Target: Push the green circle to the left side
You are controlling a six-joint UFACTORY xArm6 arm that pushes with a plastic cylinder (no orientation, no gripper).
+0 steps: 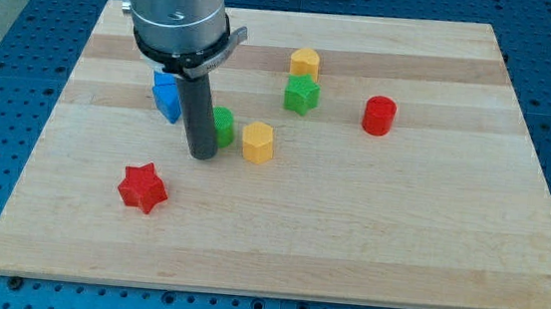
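Note:
The green circle (224,127) stands near the board's middle, its left edge hidden behind my rod; most of it shows. My tip (201,155) rests on the board just to the left and slightly below the green circle, touching or nearly touching it. A yellow hexagon (258,142) sits just to the right of the green circle. A blue block (167,96) lies to the upper left of the rod, partly hidden by it.
A green star (302,95) and a yellow heart (304,63) stand at upper centre. A red cylinder (379,116) is to the right. A red star (143,187) lies at lower left. The wooden board (348,241) ends in blue perforated table on all sides.

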